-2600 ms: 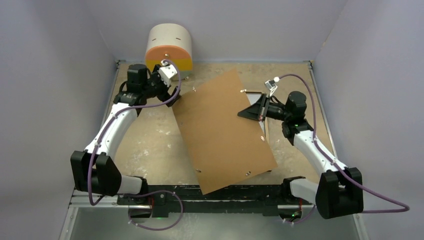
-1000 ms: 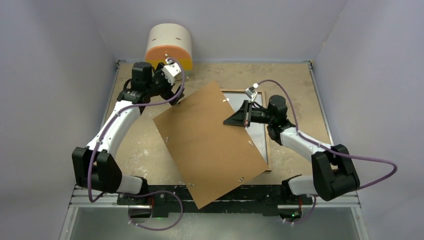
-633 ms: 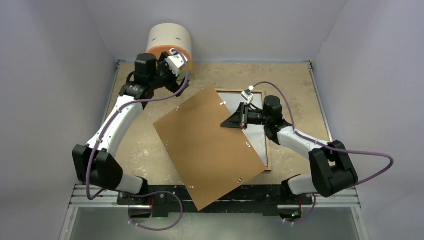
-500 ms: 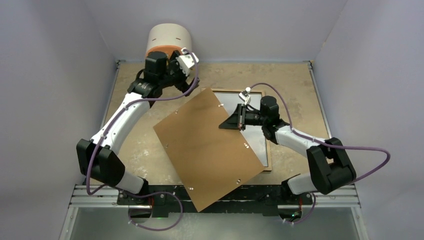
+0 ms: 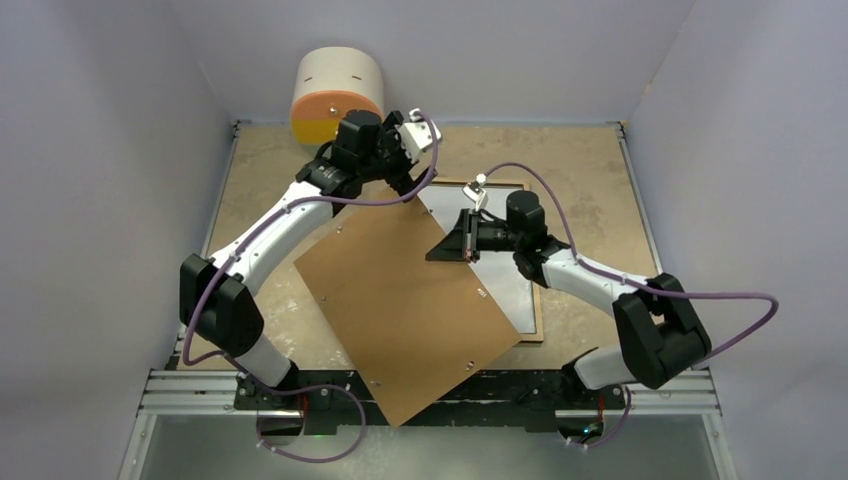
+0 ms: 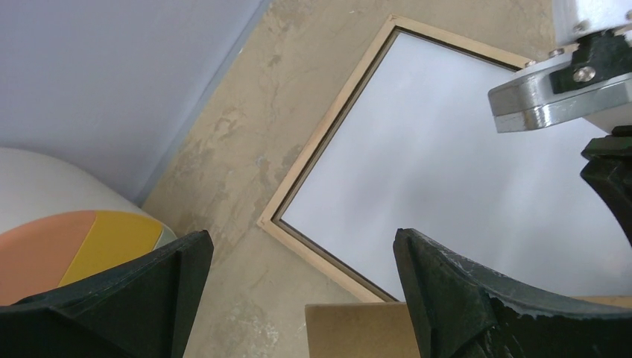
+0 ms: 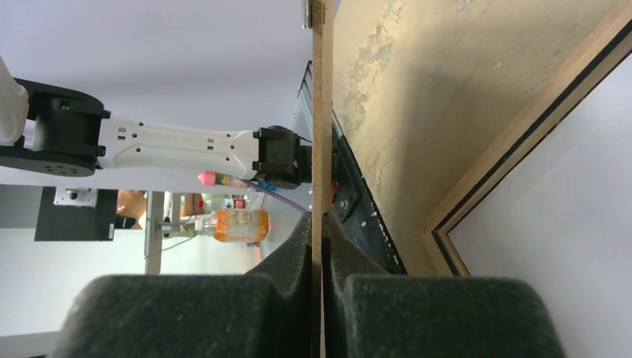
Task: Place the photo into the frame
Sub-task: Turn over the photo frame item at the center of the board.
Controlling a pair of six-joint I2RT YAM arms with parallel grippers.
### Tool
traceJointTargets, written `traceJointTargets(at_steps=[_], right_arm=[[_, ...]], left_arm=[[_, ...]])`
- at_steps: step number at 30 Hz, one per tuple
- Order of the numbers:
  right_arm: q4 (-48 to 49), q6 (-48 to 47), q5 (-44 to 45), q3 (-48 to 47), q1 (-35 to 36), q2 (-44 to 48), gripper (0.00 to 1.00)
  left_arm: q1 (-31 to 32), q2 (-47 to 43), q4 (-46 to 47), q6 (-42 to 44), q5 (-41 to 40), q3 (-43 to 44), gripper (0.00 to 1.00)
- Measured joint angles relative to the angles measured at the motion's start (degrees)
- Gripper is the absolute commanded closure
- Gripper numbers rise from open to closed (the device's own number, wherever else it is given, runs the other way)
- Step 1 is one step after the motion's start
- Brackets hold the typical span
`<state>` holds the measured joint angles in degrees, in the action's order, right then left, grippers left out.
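My right gripper (image 7: 320,246) is clamped on the edge of the board (image 5: 410,300), which spreads out to its left. Below it and to its right lies the frame (image 6: 324,128), wood side up, with its long axis running from near to far. The board covers the frame's left part. My left gripper (image 6: 294,291) is spread wide and holds nothing, above the frame's far-left corner, so it is the nearer one there. I cannot find the photo: the pale sheet (image 6: 447,164) in the frame may be the photo or the glass. Bare table (image 5: 265,170) left of the board gives room, I judge, to put the board aside.
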<state>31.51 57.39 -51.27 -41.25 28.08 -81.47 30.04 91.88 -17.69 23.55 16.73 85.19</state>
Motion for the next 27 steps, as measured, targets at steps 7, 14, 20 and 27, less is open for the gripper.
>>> traceJointTargets(at_steps=[7, 14, 20, 27], right_arm=[[-0.37, 0.00, 0.96, -0.39, 0.48, -1.55, 1.00], [-0.57, 0.02, 1.36, -1.18, 0.48, -2.16, 1.00], [-0.57, 0.02, 1.44, -1.20, 0.76, -2.16, 1.00], [-0.57, 0.00, 1.46, -1.20, 0.85, -2.16, 1.00]], left_arm=[[2.27, 0.04, -1.27, 1.16, -0.11, -0.04, 0.01], [3.96, -0.02, -2.86, 3.23, -1.73, -1.99, 0.01], [4.11, -0.02, -2.25, 3.17, -5.46, -2.21, 0.00], [4.13, -0.02, -2.12, 3.13, -6.51, -2.27, 0.00]])
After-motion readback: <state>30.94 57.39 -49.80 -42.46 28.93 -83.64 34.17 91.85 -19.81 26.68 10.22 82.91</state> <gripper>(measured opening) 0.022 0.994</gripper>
